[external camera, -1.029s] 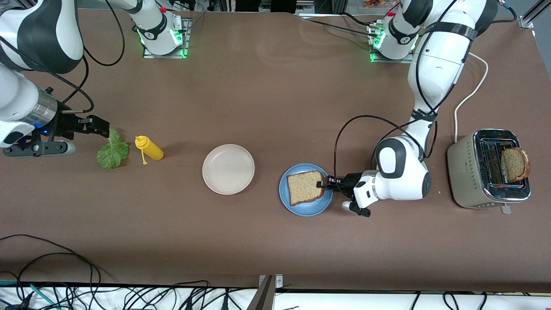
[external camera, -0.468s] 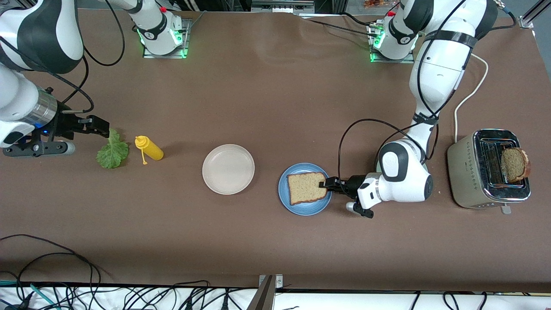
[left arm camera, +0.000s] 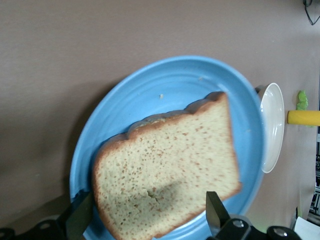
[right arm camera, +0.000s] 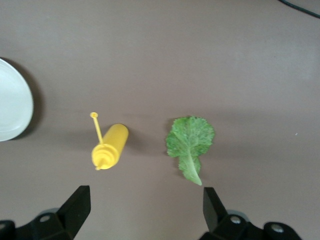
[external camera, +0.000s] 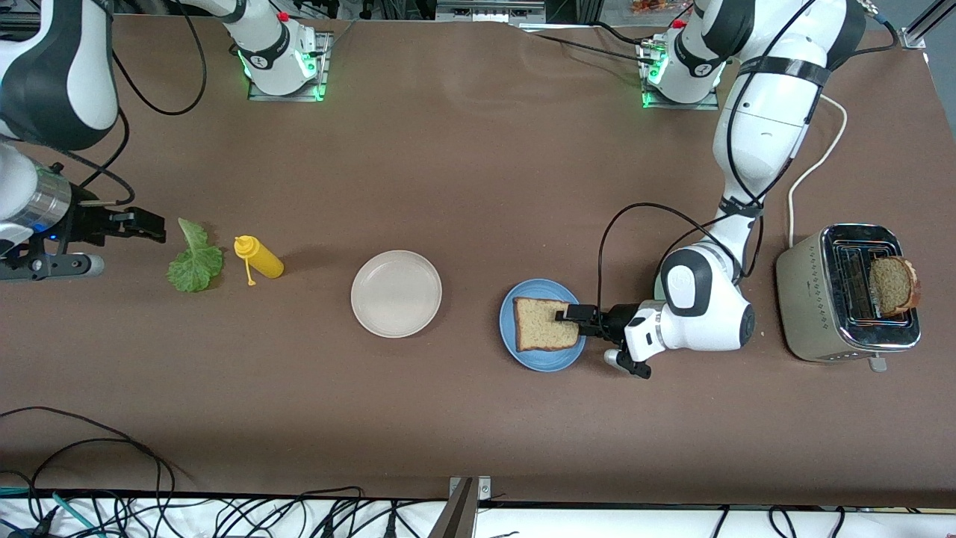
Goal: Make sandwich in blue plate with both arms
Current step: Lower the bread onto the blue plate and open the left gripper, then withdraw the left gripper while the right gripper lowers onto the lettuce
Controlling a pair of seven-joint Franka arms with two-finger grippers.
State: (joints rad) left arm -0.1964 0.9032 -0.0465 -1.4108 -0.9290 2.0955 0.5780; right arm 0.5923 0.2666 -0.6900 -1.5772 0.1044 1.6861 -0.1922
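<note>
Nearest to us, one blue plate (external camera: pixel 545 362) carries one bread slice (external camera: pixel 545 325), lying flat. At the plate's three o'clock the left gripper (external camera: pixel 569 314) hangs low over the rim, its fingers (left arm camera: pixel 80 220) spread wide on either side of the slice's edge and pinching nothing. One pale plate (external camera: pixel 396 294) sits at the blue plate's ten o'clock. One toaster (external camera: pixel 821 299) stands toward the left arm's end of the table, and we count a second slice (external camera: pixel 890 285) standing in its slot. A little farther from us lie one yellow bottle (external camera: pixel 261 258) and, at its nine o'clock, one lettuce leaf (external camera: pixel 196 261). The right gripper (external camera: pixel 153 226) hovers at the leaf's ten o'clock, fingers apart and empty.
</note>
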